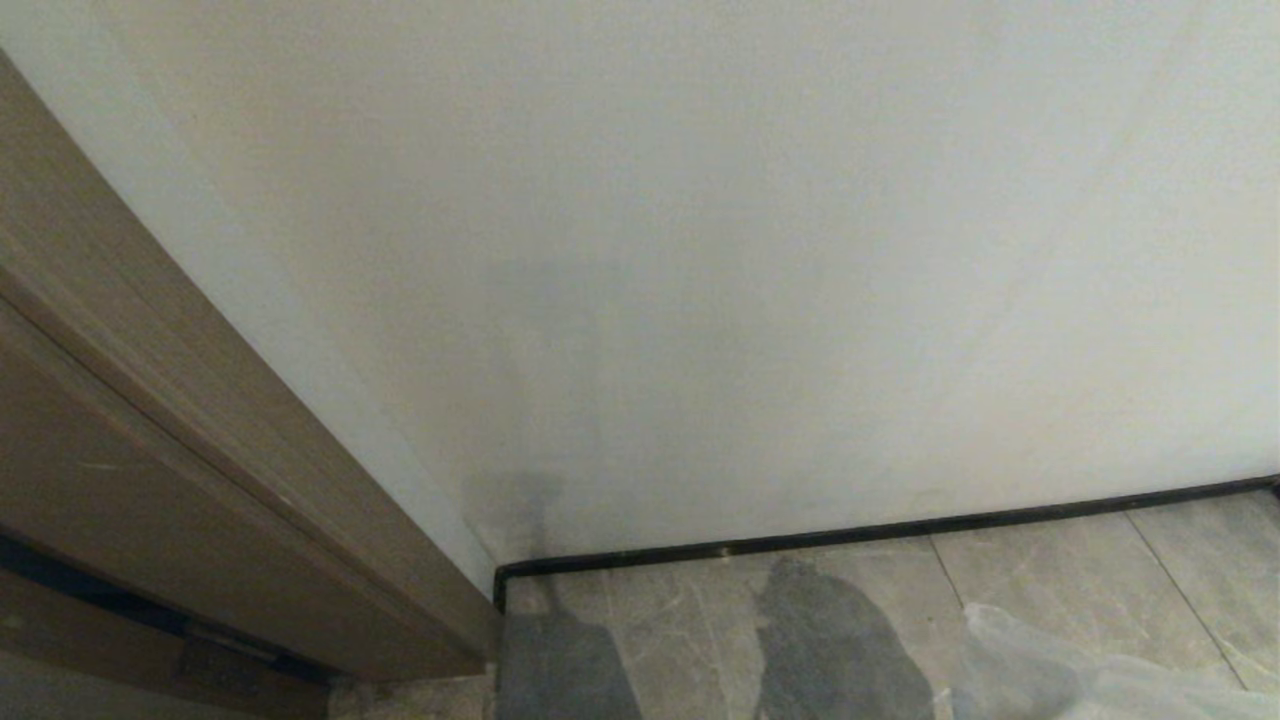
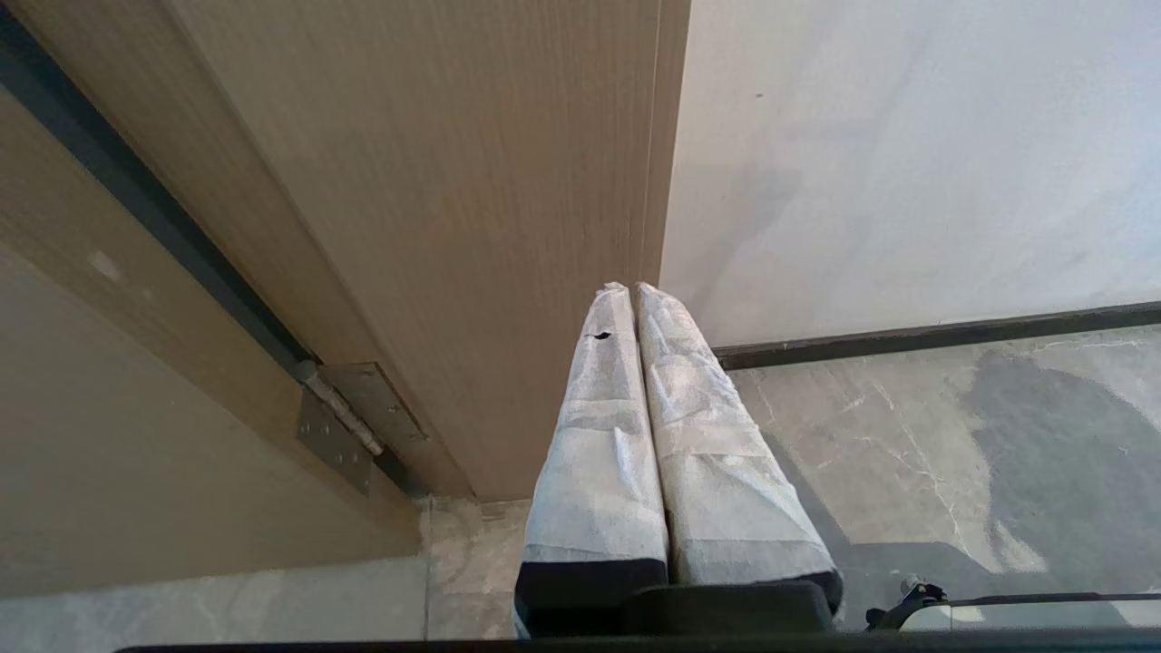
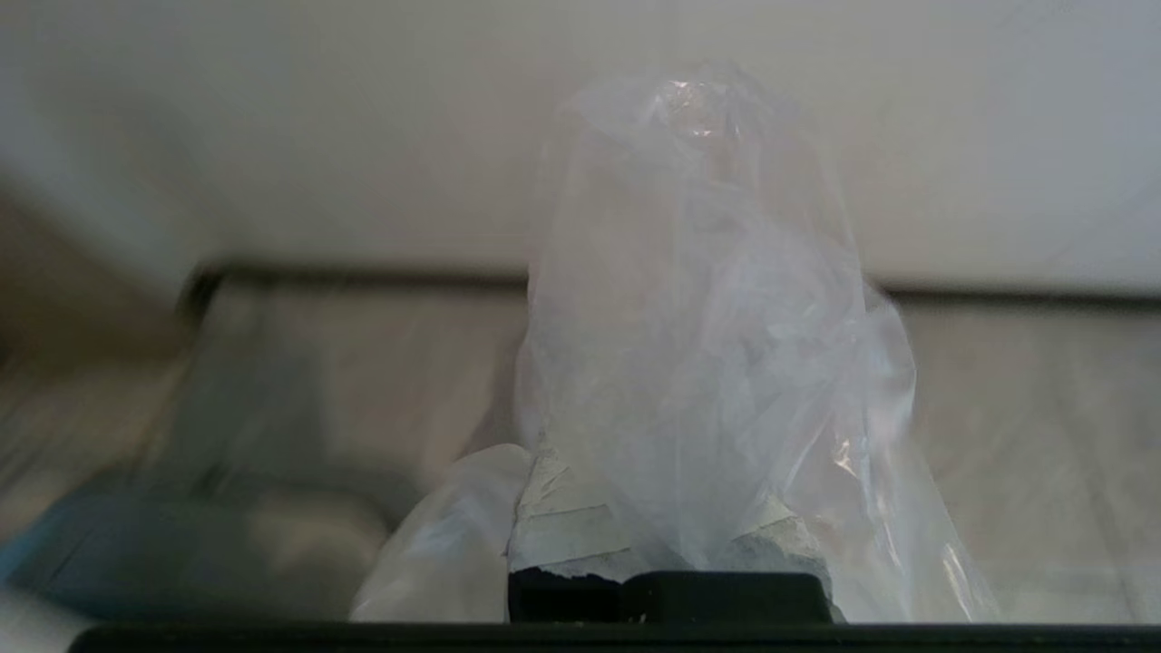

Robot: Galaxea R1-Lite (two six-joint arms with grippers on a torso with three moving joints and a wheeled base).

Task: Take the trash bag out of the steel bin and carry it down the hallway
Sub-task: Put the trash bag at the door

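Note:
The trash bag [image 3: 698, 345], thin crinkly clear plastic, is draped over my right gripper [image 3: 694, 136] and hides its tape-wrapped fingers [image 3: 562, 526] almost to the base. That gripper is shut on the bag. A fold of the bag [image 1: 1060, 670] shows low at the right of the head view, above the hallway floor tiles [image 1: 850, 600]. My left gripper [image 2: 633, 292] is shut and holds nothing; its white-wrapped fingers [image 2: 599, 435] lie pressed together, pointing at the corner of a wooden door frame. The steel bin is out of view.
A white wall [image 1: 760, 280] with a black baseboard [image 1: 880, 530] stands close ahead. A tan wooden door frame [image 1: 150, 440] runs along the left, with a metal hinge [image 2: 340, 426] by the left gripper. Grey stone-look tiles continue to the right.

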